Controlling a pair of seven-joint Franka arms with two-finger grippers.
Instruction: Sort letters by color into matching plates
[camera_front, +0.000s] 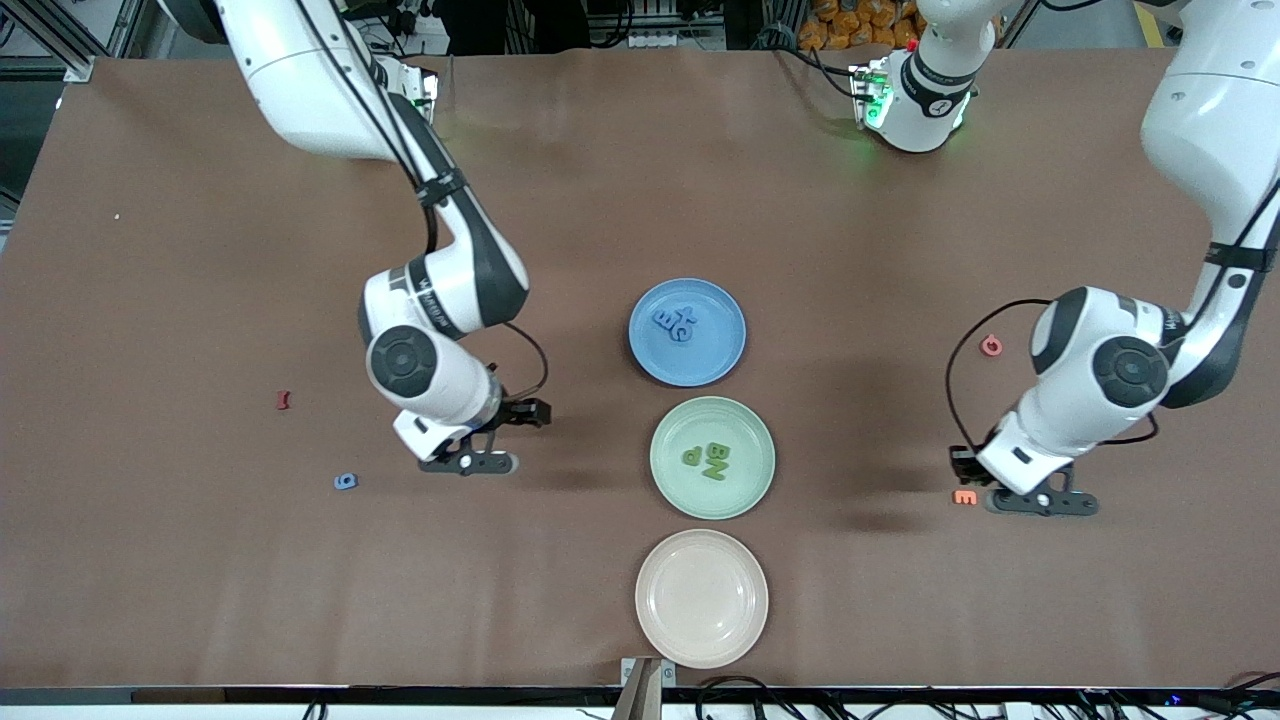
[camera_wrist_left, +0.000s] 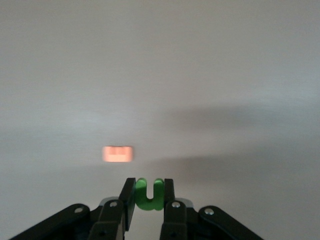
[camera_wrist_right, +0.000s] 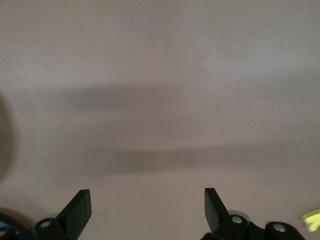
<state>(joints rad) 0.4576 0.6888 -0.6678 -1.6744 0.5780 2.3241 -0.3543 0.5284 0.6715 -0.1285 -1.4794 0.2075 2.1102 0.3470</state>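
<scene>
My left gripper (camera_wrist_left: 148, 184) is shut on a small green U-shaped letter (camera_wrist_left: 148, 197), well above the bare table at the left arm's end; in the front view this gripper (camera_front: 1040, 503) hides the letter. The blue plate (camera_front: 705, 358) holds blue letters (camera_front: 673, 322). The mint green plate (camera_front: 690, 492), nearer the front camera, holds green letters (camera_front: 710, 460). One blue letter (camera_front: 346, 481) lies on the table toward the right arm's end, close to my right gripper (camera_front: 470, 464). That right gripper (camera_wrist_right: 147, 197) is open with nothing between its fingers.
An orange letter (camera_front: 965, 497) lies beside my left gripper and shows as a blurred orange letter (camera_wrist_left: 118, 153) from the wrist. A pink letter (camera_front: 991, 345) and a dark red letter (camera_front: 283, 400) lie apart. A beige-pink plate (camera_front: 701, 598) sits nearest the camera. A yellow letter (camera_wrist_right: 311, 219) shows by the right gripper.
</scene>
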